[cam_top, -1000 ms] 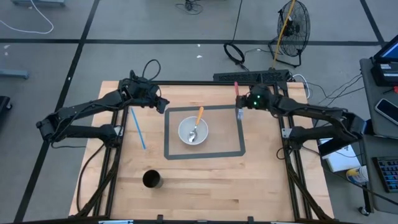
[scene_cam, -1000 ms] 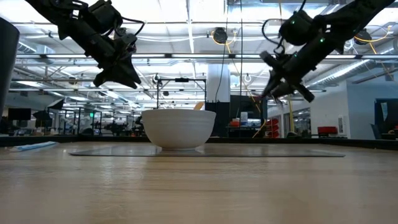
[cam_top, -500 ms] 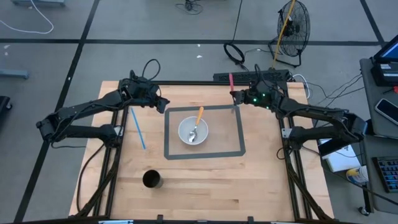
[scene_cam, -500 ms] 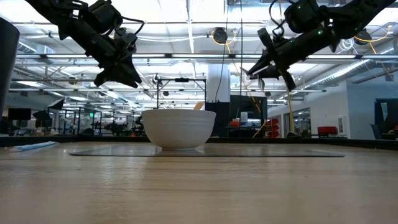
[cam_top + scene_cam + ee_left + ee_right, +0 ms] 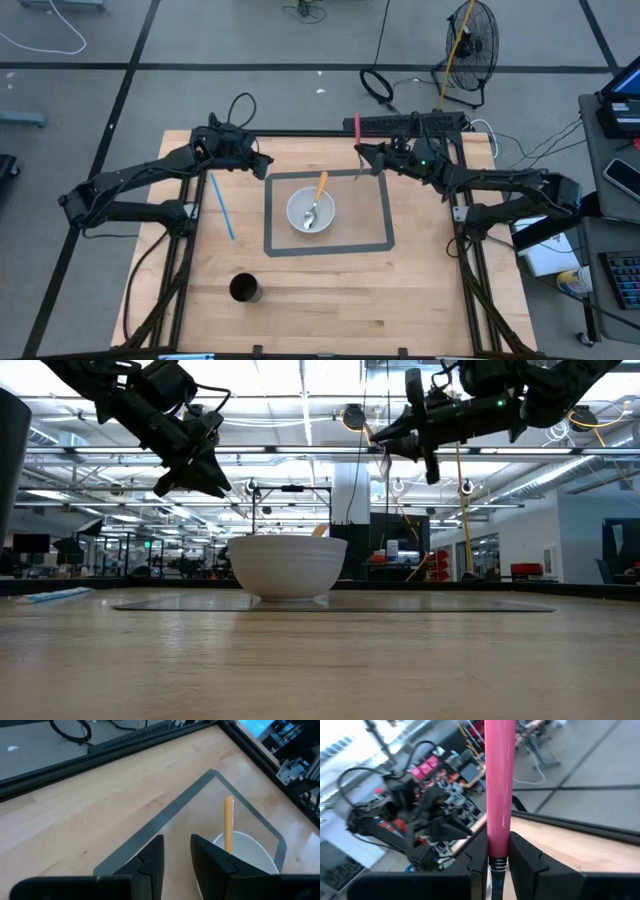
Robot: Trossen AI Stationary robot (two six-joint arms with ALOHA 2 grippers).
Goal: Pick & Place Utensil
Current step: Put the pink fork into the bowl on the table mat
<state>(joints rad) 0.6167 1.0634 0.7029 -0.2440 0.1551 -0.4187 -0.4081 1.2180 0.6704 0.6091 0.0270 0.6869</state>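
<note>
Since a second ago, swung leftward along the bench's (image 5: 330,300) far edge: right hand (image 5: 362,155), clamped on pink-handled utensil (image 5: 357,124). Left hand (image 5: 262,166) unmoved, parted slightly, holding nothing.

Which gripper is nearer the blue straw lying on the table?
Left. The left gripper hangs just right of the blue straw; the right gripper is beyond the bowl, holding a pink-handled utensil.

The white bowl (image 5: 311,211) with its orange-handled spoon (image 5: 317,194) blocks the taped rectangle's middle. Bare surface (image 5: 400,290) lies open nearer the front, save a black cup (image 5: 245,289) and blue straw (image 5: 221,204) leftward.
</note>
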